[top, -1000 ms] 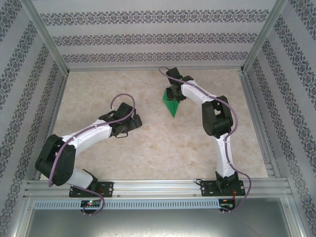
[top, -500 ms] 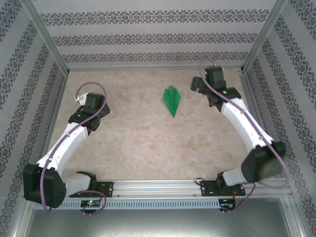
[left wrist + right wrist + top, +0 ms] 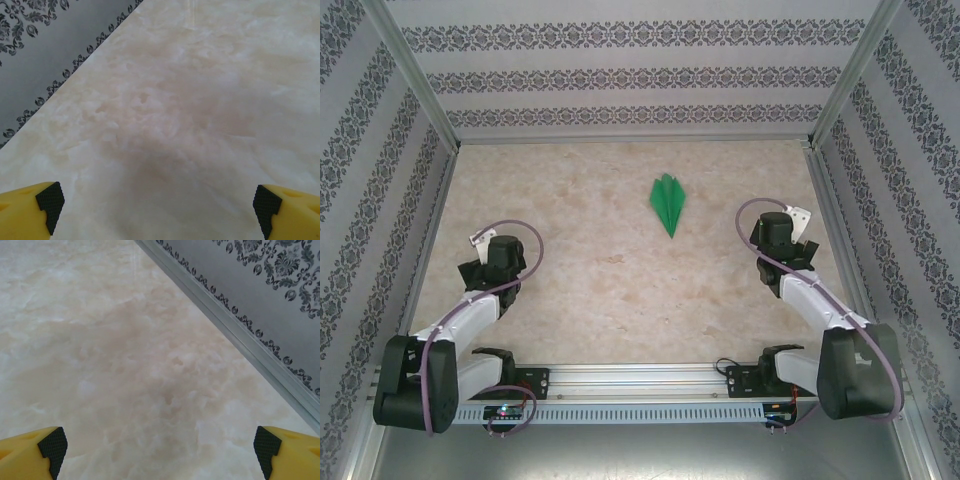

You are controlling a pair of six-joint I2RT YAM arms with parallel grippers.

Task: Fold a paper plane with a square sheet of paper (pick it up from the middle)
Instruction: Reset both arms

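The square sheet of paper lies folded as a narrow bright green paper plane on the marble tabletop, far centre, its point toward the near edge. Nothing touches it. My left gripper is drawn back at the near left, well away from the plane. In the left wrist view the left gripper is open, its yellow fingers wide apart over bare table. My right gripper sits at the near right, also far from the plane. The right wrist view has the right gripper open and holding nothing.
Patterned walls enclose the table on three sides, with an aluminium rail along the right edge close to my right gripper. The left wall stands near my left gripper. Both arm bases are bolted on the near rail.
My right gripper has let go of the green plane and swung back to the near right. The left arm has also drawn back to the near left. The plane stays where it lay.
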